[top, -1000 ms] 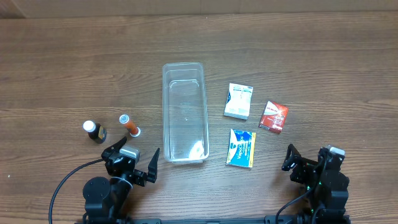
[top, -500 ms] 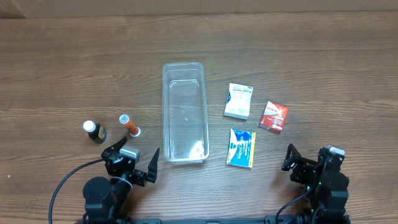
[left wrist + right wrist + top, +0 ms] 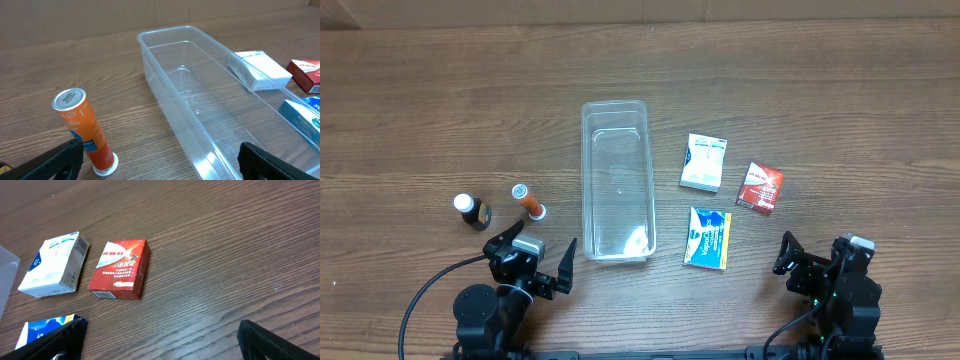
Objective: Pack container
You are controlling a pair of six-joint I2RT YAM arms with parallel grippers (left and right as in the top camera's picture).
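Observation:
The clear plastic container (image 3: 616, 180) lies empty at the table's middle; it also shows in the left wrist view (image 3: 200, 100). Right of it lie a white box (image 3: 703, 162), a red box (image 3: 760, 187) and a blue-and-yellow box (image 3: 708, 238). Left of it stand an orange tube (image 3: 529, 201) and a small dark bottle (image 3: 472, 211). My left gripper (image 3: 533, 257) is open and empty at the front, between the tube (image 3: 84, 130) and the container. My right gripper (image 3: 815, 262) is open and empty at the front right, near the boxes (image 3: 120, 269) (image 3: 55, 266).
The wooden table (image 3: 820, 90) stretches bare behind the objects. Both arm bases and their cables sit at the front edge (image 3: 490, 310).

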